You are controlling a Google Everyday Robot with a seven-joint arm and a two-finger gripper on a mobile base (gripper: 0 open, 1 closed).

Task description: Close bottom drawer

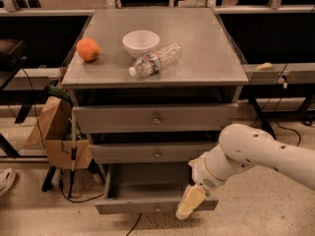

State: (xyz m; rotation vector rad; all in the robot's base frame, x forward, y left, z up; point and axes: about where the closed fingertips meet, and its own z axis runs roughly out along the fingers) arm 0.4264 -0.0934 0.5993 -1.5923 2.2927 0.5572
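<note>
The bottom drawer of the grey cabinet is pulled out, its inside open to view and its narrow grey front facing forward near the floor. Its knob shows faintly at the front's middle. My gripper hangs at the end of the white arm, right at the drawer front's right part, pointing down and left. It seems to touch or overlap the front edge. Above it are the mid-sized drawer and the tallest top drawer, both pushed in.
On the cabinet top lie an orange, a white bowl and a plastic bottle on its side. A cardboard box and a stick lean at the cabinet's left. Cables run on the floor.
</note>
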